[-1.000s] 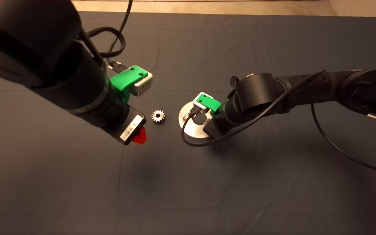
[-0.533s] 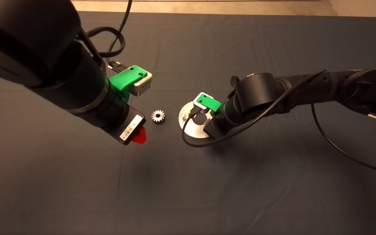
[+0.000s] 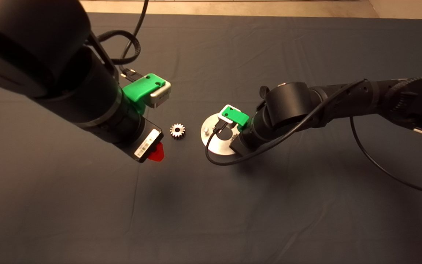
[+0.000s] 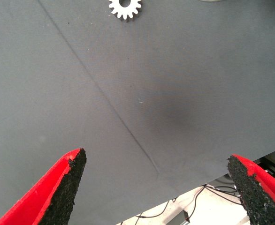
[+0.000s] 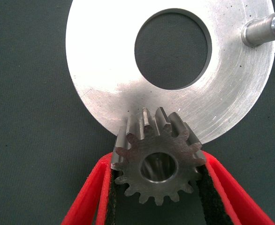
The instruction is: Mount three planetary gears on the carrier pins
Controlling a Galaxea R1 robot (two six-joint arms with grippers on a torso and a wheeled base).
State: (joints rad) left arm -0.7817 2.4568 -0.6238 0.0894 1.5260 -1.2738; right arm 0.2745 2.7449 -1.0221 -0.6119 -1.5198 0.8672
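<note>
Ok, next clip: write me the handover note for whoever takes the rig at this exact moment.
Right hand: shut on a planetary gear, held at the rim of the carrier disc; a pin seems to show through its bore, seating unconfirmed.
Left hand: open, empty, hovering over the mat beside the loose gear.
One bare carrier pin shows in the right wrist view. The third gear and third pin are not visible.
Done: no gear confirmed installed.
Left: seat the held gear, then fit the loose one and the third.
</note>
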